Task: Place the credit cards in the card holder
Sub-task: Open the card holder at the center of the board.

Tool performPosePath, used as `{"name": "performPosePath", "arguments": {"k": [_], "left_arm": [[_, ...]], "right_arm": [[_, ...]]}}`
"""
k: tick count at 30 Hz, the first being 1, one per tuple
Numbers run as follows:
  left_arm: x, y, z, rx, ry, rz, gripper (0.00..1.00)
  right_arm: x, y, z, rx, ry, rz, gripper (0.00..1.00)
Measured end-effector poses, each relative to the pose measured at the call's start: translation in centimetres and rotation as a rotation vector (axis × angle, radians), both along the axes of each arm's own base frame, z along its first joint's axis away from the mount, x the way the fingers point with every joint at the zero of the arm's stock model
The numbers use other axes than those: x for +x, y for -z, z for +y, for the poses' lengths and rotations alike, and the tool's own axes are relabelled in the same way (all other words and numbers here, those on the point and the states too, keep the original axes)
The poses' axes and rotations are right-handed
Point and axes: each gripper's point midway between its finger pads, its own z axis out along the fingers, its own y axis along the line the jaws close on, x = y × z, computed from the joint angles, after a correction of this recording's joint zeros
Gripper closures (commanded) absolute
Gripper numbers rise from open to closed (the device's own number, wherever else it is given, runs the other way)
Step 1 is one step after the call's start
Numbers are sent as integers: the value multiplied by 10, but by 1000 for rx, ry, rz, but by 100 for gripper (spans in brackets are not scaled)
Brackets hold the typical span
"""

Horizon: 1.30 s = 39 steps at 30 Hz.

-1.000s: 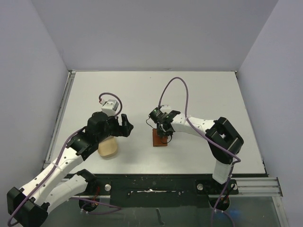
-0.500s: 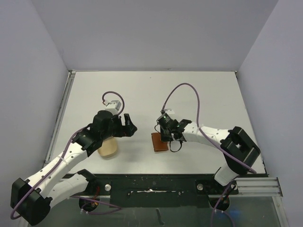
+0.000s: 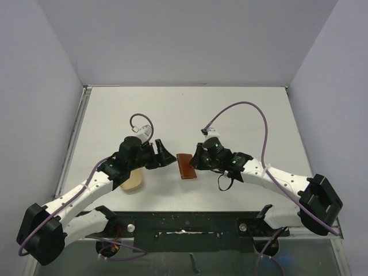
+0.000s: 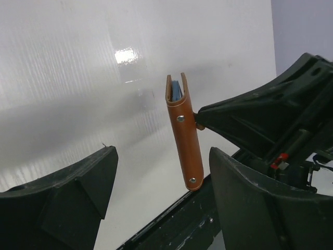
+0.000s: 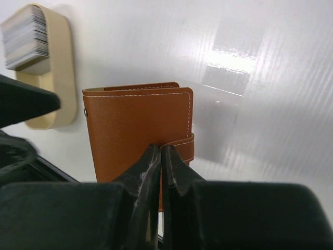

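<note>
The brown leather card holder (image 3: 186, 166) is folded shut and held off the table by its snap strap. My right gripper (image 3: 196, 160) is shut on that strap, fingertips pinched together at the holder's face (image 5: 138, 125). My left gripper (image 3: 167, 156) stands open just left of it. In the left wrist view the holder's spine (image 4: 184, 140) stands on edge ahead of my left gripper (image 4: 162, 153), nearer the right finger, with pale blue showing at its top. The credit cards (image 5: 23, 44) lie stacked in the tan dish (image 5: 57, 78).
The tan dish (image 3: 131, 180) sits on the table under my left forearm. The black front rail (image 3: 184, 221) runs along the near table edge, close below both grippers. Grey walls close off the back and both sides.
My right arm has risen, carrying the card holder and turning it. My left gripper has moved right to meet it, its jaws slightly narrower.
</note>
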Motion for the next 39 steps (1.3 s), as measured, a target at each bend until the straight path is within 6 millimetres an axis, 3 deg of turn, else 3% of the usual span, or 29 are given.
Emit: {"name": "performPosePath", "arguments": {"k": [4, 11, 20, 22, 23, 28, 39], "left_arm": [[-2, 10, -8, -31, 12, 56, 36], [-1, 18, -19, -57, 38, 99, 45], [-1, 15, -27, -95, 62, 106, 79], [-1, 15, -29, -103, 68, 106, 97], [-1, 15, -29, -108, 71, 107, 100], [-1, 19, -31, -102, 83, 114, 100], [-3, 43, -31, -54, 103, 161, 100]], "right_arm": [[-1, -18, 10, 65, -15, -35, 100], [-2, -24, 16, 93, -28, -45, 100], [-4, -25, 18, 101, -37, -45, 100], [-5, -24, 18, 99, -39, -42, 100], [-5, -23, 18, 97, -40, -41, 100], [-6, -17, 15, 83, -36, -37, 100], [-14, 27, -14, -5, 4, 14, 100]]}}
